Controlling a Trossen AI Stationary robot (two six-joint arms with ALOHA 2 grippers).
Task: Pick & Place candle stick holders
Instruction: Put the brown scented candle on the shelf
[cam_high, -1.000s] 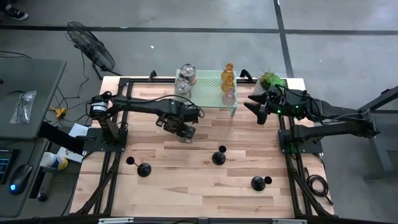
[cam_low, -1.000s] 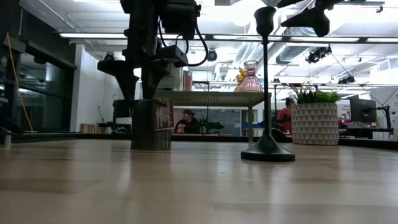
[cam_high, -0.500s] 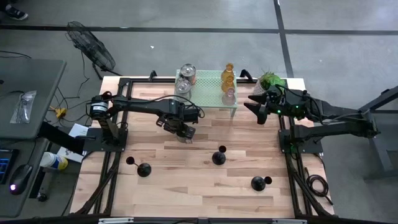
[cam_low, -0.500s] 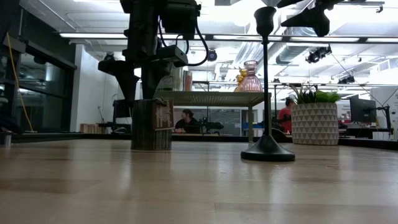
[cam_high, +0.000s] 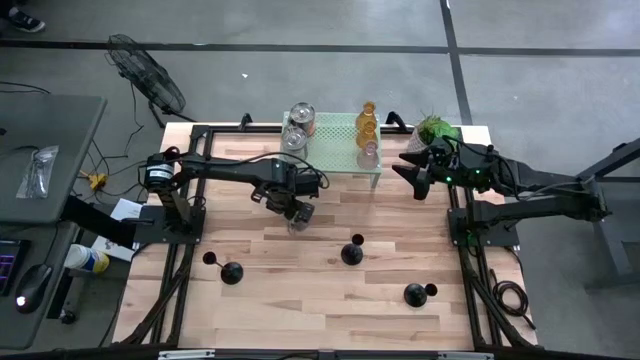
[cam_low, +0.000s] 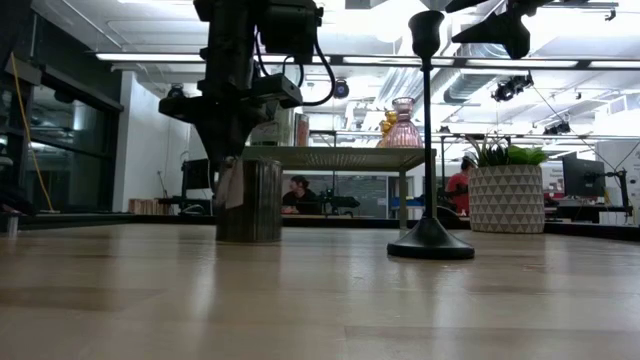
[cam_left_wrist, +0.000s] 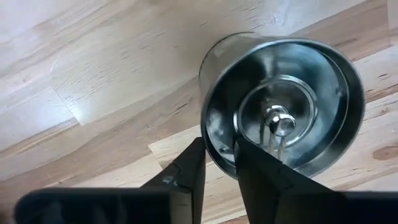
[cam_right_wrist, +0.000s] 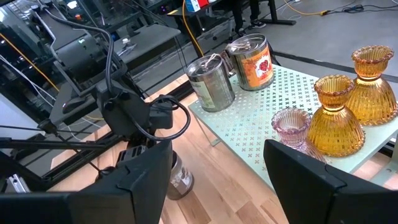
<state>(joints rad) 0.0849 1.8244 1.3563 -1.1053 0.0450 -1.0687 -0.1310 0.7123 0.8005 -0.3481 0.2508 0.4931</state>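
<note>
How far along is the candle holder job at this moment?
Done: two silver cups, two amber glass holders and a pink one stand on the green rack. Under way: the left gripper is closing on the wall of a silver cup on the table. Left: three black stick holders. The right gripper waits near the plant.

Both arms are dark, slender, jointed units on black tubular frames. Left arm (cam_high: 215, 168): black cable loops along its links; a pale round fitting marks its base joint. Right arm (cam_high: 530, 182): a small green light glows at the wrist. Gripper fingers are black, flat-sided wedges.
</note>
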